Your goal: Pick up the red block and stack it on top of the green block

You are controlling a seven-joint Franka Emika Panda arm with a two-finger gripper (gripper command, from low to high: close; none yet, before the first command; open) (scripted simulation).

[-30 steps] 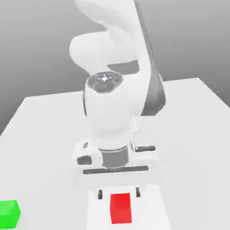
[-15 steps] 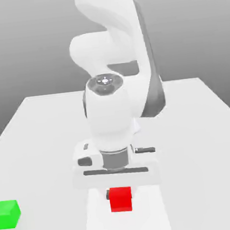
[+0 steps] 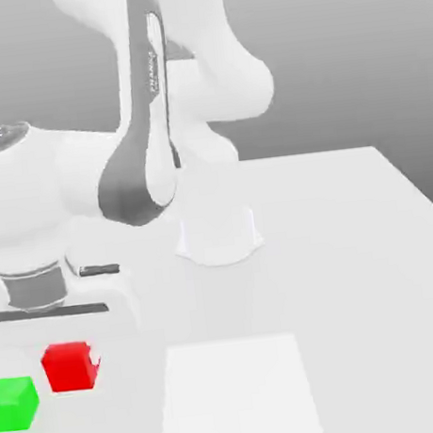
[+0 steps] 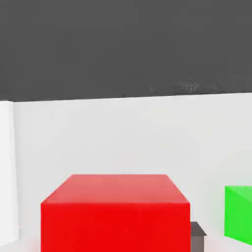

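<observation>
Red block: the bright red cube [image 3: 69, 368], lower part of frame at the ext. view's left, up off the desk [image 3: 367, 336] by the look of it.
Hand: the Panda hand [image 3: 70, 358] is closed on the red cube, w/ a dark fingertip [image 4: 197, 242] beside it in the hand view.
Green block: the bright green cube [image 3: 14, 404], lower corner at the ext. view's left, on the desk; near the red cube, apart from it.
White mat: pale square [image 3: 238, 398], lower middle of frame, nothing on it.
Step in hand: prob. carrying red over to green; stack not made.
Next move: keep red's underside above green's top, then shift toward the ext. view's left till centred over it.
Lowering: line up faces, go straight down, slow — stop at contact, no pressing.
Release: only w/ red flat on green; spread evenly, then back straight up.
Risk: coming across too low cd. knock green; an off-centre drop cd. tip red.
</observation>
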